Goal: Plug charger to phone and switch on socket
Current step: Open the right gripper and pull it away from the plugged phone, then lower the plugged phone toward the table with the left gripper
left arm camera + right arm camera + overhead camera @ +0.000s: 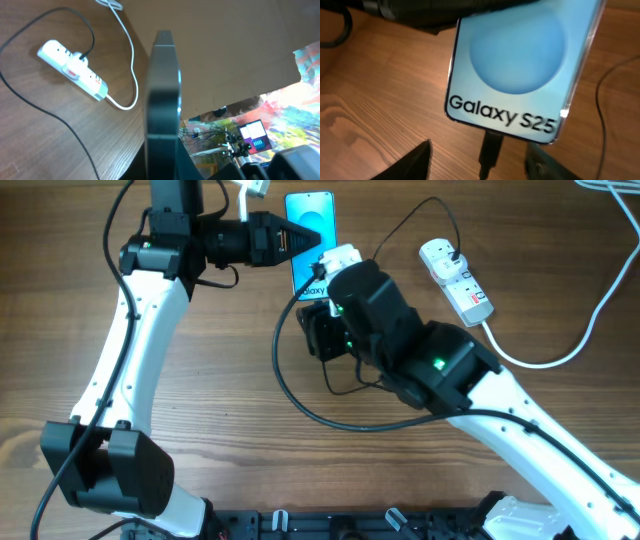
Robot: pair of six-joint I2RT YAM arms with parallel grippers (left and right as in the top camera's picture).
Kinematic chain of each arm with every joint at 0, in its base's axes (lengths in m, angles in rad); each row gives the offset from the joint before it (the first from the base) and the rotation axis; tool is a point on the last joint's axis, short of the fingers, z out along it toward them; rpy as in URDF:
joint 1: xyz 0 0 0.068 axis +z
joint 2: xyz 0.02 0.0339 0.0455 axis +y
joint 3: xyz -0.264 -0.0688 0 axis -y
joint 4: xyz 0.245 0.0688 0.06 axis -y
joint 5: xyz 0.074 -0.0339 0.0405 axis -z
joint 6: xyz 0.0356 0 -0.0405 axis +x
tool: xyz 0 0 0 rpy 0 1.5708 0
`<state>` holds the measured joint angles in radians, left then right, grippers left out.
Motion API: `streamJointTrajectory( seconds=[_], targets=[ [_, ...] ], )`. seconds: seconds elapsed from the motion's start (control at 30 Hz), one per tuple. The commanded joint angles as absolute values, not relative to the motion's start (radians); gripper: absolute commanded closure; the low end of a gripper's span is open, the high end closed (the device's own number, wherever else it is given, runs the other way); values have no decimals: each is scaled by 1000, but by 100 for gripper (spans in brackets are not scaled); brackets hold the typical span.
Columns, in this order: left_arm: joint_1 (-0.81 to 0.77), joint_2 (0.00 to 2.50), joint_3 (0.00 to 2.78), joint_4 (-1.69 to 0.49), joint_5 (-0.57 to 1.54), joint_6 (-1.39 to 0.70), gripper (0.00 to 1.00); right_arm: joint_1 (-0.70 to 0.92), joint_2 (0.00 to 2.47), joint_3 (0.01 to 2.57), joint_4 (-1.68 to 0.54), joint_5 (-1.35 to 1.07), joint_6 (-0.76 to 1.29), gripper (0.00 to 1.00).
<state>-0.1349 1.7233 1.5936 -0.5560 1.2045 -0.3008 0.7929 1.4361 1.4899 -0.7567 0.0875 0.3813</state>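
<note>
Black charger plug (pixel 490 150) sits in the near end of the phone (pixel 312 220), far centre. Left gripper (pixel 303 242) clamps the phone; right gripper (pixel 485 162) stands wide. Withdraw straight, clear of the cable, then press the switch on the socket (pixel 456 278), far right.

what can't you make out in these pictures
1) Switches on the socket: too small in the left wrist and overhead views to read on or off.
2) How deep the charger plug sits in the phone: the right wrist view is blurred at the port.
3) Far end of the phone: covered in the right wrist view by the left end effector.
</note>
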Motion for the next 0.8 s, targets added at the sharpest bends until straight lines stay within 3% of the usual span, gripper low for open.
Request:
streamJointTrajectory(
  seconds=[0.0,0.13,0.27,0.77],
  targets=[
    [-148,1718,1584,-590,1154,-296,96,784,1372,1526,-820,111,422,27],
    [-149,1738,1584,-651,1105,-294,96,775,1353,1526,-911,117,448,9],
    [-150,1767,1579,-702,1088,-290,96,717,1353,1526,-981,116,455,1],
    [-244,1795,1483,-727,963,-243,96,354,1353,1525,-1154,135,471,0]
  ],
)
